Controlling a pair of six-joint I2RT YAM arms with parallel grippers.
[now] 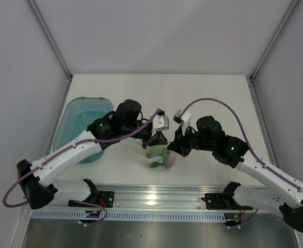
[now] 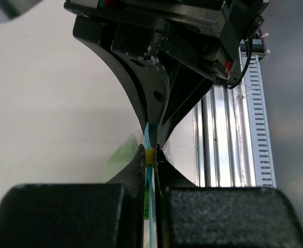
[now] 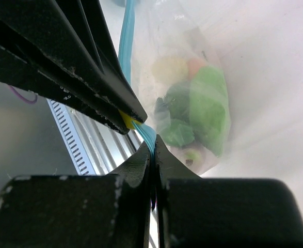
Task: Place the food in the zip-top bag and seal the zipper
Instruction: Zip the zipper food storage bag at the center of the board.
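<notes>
Mostly green food (image 3: 203,113) inside clear, crinkly zip-top bag (image 3: 161,41)

arms: two, left arm (image 1: 74,152) and right arm (image 1: 265,170)
grippers: two, left gripper (image 1: 156,138) and right gripper (image 1: 176,146)
cables (image 1: 218,103): two purple, one along each arm
bag (image 3: 203,46): one
zipper (image 3: 126,41): one teal-blue strip
tab (image 3: 125,120): one, yellow, on the zipper
food (image 3: 208,108): at least three green pieces seen through the plastic; one orange piece (image 3: 195,66); one pale yellow piece (image 3: 169,67); the full count cannot be told
tray (image 1: 84,116): one, blue
bench (image 1: 218,93): one
</notes>
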